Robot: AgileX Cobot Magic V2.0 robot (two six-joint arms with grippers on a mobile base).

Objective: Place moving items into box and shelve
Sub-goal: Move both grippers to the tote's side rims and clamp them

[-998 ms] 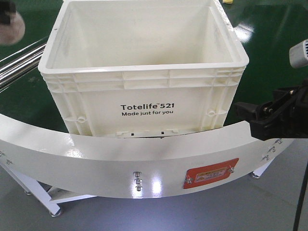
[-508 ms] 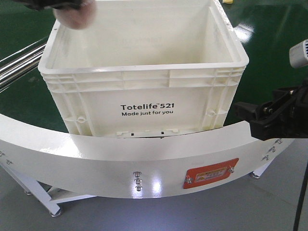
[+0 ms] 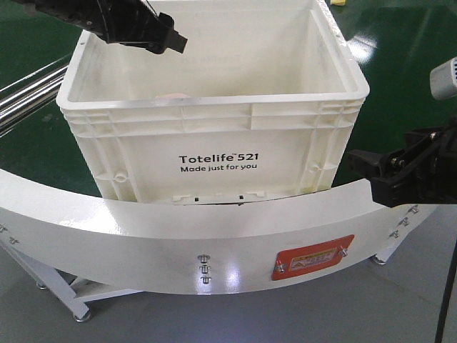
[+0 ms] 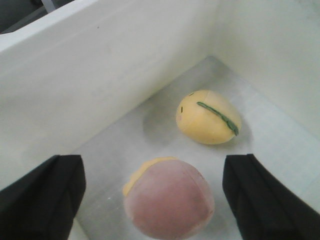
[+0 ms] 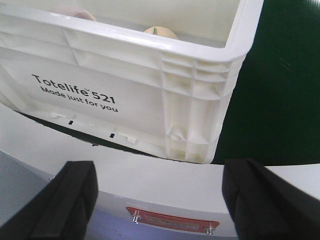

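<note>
Right tool (image 5: 160,200) hangs nearest, released, its two black fingers (image 5: 60,200) spread wide with nothing between them. It sits low, just off the near right corner of the box (image 5: 125,65) and clear of it. A curved white panel (image 3: 178,243) bearing a red label (image 3: 313,257) sweeps across in front of the box. The white box stands upright on the green desk (image 3: 407,57), its black print facing forward. On the box floor lies the brownish-pink piece (image 4: 169,197). The yellow-orange piece (image 4: 207,116), marked with a green streak, lies a little beyond it toward a corner, and a gap separates the two. Farthest back, the left tool (image 3: 168,39) hangs over the left rear of the open box. It too is released and holds nothing, with the brownish-pink piece resting on the floor below its parted fingers.
</note>
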